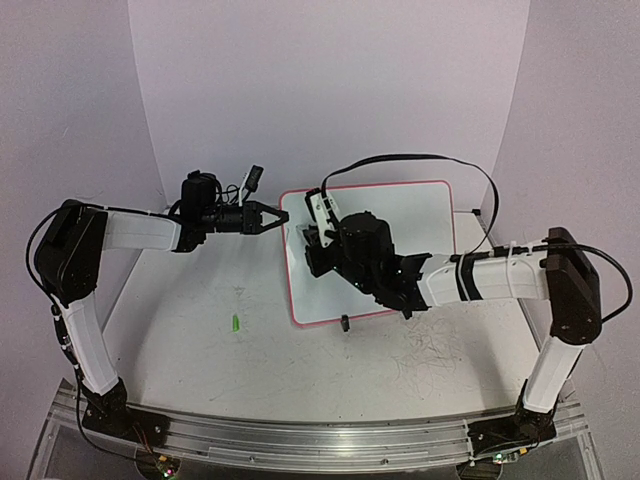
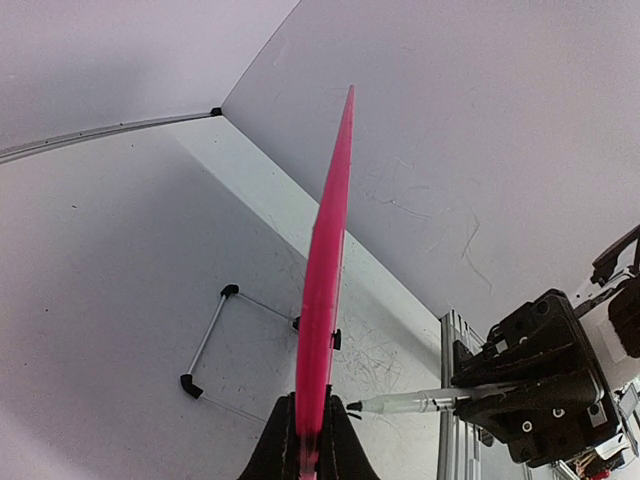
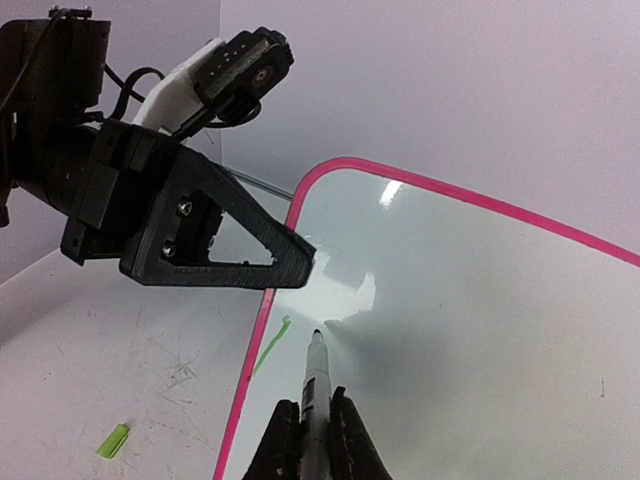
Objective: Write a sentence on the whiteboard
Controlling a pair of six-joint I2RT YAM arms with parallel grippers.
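The whiteboard (image 1: 425,215), white with a pink rim, is at the table's middle. My left gripper (image 1: 276,218) is shut on its left edge; in the left wrist view the rim (image 2: 325,270) runs edge-on between my jaws (image 2: 312,440). My right gripper (image 1: 312,240) is shut on a white marker (image 3: 314,385) with its tip by the board's face (image 3: 460,330), near the left rim. Of the sentence only one short green stroke (image 3: 270,345) shows, just left of the tip. The marker (image 2: 430,402) also shows in the left wrist view.
A green marker cap (image 1: 235,323) lies on the table left of the board, also in the right wrist view (image 3: 112,440). A wire stand (image 2: 212,340) lies behind the board. A black clip foot (image 1: 345,322) sits at the board's near edge. A cable (image 1: 420,160) arcs over the board.
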